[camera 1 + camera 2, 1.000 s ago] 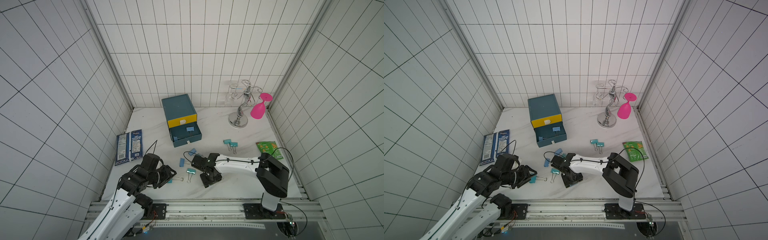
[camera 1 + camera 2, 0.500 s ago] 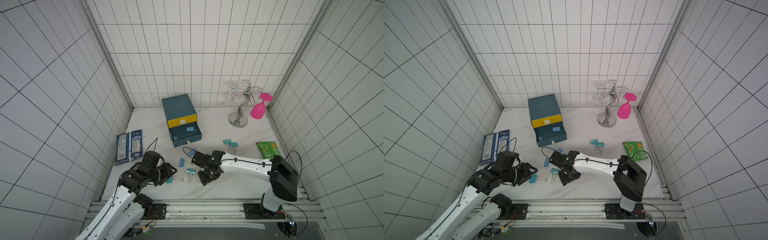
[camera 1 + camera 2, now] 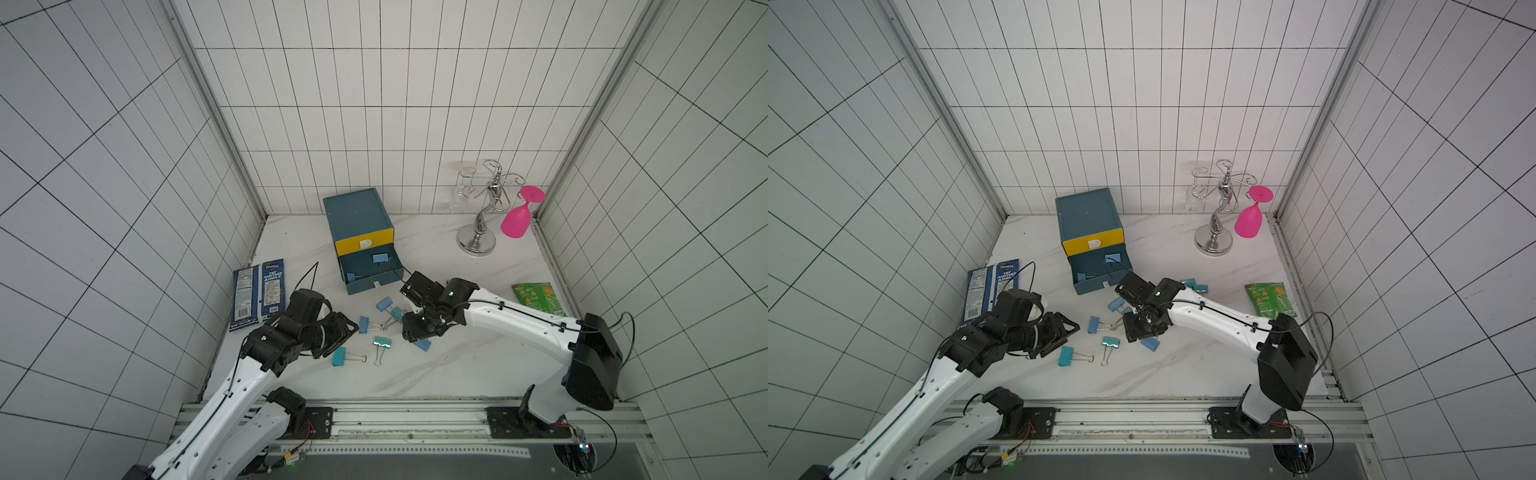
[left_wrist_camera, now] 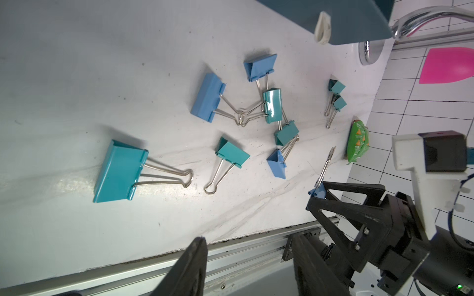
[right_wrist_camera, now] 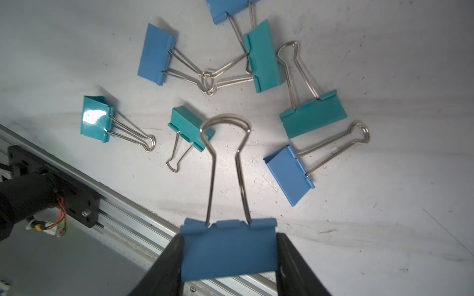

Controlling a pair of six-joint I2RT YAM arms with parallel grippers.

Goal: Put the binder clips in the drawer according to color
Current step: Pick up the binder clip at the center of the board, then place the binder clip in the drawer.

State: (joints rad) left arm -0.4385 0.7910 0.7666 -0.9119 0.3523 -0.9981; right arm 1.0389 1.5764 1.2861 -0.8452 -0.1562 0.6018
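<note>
My right gripper (image 5: 228, 238) is shut on a blue binder clip (image 5: 228, 253), wire handles pointing away from the jaws, and hangs just above the loose clips (image 3: 415, 332). My left gripper (image 4: 248, 246) stands open and empty, left of the clips (image 3: 345, 332). Several blue and teal binder clips lie on the table: a teal one (image 3: 339, 356), another teal (image 3: 381, 342), a blue one (image 3: 364, 324). The drawer cabinet (image 3: 357, 212) stands behind them, its yellow top drawer closed. The teal drawer under it (image 3: 372, 286) is pulled out with blue clips inside.
A blue snack packet (image 3: 259, 297) lies at the left wall and a green one (image 3: 538, 297) at the right. A chrome glass rack (image 3: 478, 241) with a hanging pink glass (image 3: 517, 218) stands at the back right. Two small teal clips (image 3: 1194, 284) lie behind my right arm. A metal rail (image 3: 415, 415) runs along the table's front edge.
My right arm's elbow has swung to the right, and its gripper has shifted slightly toward the drawer with the blue clip. My left gripper has edged up and back toward the drawer.
</note>
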